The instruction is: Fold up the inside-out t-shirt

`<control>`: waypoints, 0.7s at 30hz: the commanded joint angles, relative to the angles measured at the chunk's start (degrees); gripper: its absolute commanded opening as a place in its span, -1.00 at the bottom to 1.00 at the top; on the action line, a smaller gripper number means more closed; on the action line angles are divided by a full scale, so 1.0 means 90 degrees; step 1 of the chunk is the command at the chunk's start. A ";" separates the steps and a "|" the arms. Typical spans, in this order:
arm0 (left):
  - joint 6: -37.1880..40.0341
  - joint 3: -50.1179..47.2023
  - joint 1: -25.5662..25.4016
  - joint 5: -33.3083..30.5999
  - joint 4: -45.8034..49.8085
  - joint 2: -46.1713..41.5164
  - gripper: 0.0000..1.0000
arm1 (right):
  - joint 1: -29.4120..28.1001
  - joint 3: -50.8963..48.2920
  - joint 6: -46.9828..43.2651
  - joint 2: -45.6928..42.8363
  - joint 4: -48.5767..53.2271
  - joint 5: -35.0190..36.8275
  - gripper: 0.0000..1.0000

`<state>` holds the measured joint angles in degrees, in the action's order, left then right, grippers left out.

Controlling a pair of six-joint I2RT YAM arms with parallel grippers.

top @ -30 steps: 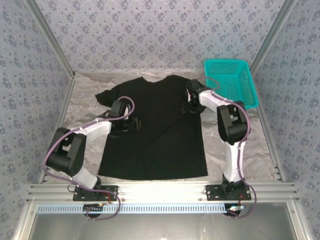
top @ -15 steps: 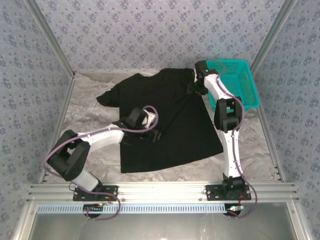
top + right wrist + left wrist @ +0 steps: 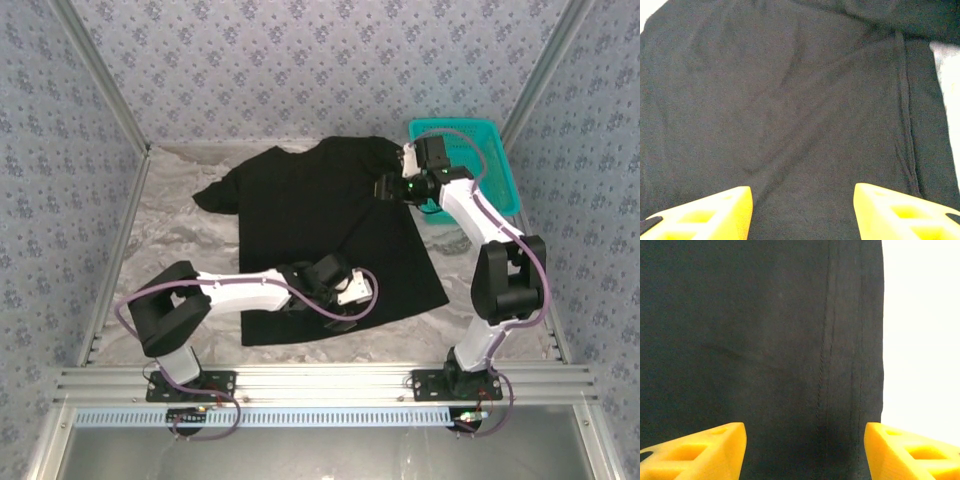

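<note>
A black soft cloth t-shirt point(image 3: 310, 215) lies askew on the pale desk point(image 3: 170, 250) beneath 2 grippers. The left gripper point(image 3: 348, 300), jaws apart and empty, is above its near hem. The right gripper point(image 3: 390, 187), likewise empty, is over its shoulder beside a teal plastic mesh basket point(image 3: 490, 160).

The t-shirt point(image 3: 320, 220) is shown in plain black, seams included, against a table point(image 3: 170, 230) marbled in grey and white. The walls point(image 3: 300, 70) are covered in pale blue-grey paper patterned with small repeated floral motifs, and the mesh basket point(image 3: 497, 175) is coloured teal. The left arm point(image 3: 245, 290) and right arm point(image 3: 470, 205) are finished in white with black joints and trailed by purple cables point(image 3: 125, 315). A green light point(image 3: 407, 185) is seen at the right wrist, and the left gripper point(image 3: 804, 429) and right gripper point(image 3: 801, 190) are fitted with yellow fingers.
</note>
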<state>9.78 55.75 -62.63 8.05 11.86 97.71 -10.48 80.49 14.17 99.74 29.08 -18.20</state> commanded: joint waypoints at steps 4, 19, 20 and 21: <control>0.0492 0.0192 -0.0102 -0.0341 0.0461 0.0191 0.38 | 0.0090 -0.0397 0.0085 -0.0069 -0.0188 -0.0300 0.16; 0.0608 0.0599 -0.0008 -0.0589 0.0673 0.0718 0.02 | 0.0153 -0.0600 0.0046 -0.0109 -0.0272 -0.0349 0.16; 0.0594 0.0631 0.0032 -0.0548 0.0707 0.0751 -0.03 | 0.0157 -0.0595 0.0046 -0.0112 -0.0272 -0.0339 0.16; 0.0584 0.0652 0.0072 -0.0504 0.0758 0.0771 -0.07 | 0.0153 -0.0611 0.0041 -0.0125 -0.0259 -0.0339 0.16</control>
<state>14.68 59.99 -62.87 3.18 15.97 103.46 -9.45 75.77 14.20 99.74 26.72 -20.43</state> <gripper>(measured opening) 0.481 0.579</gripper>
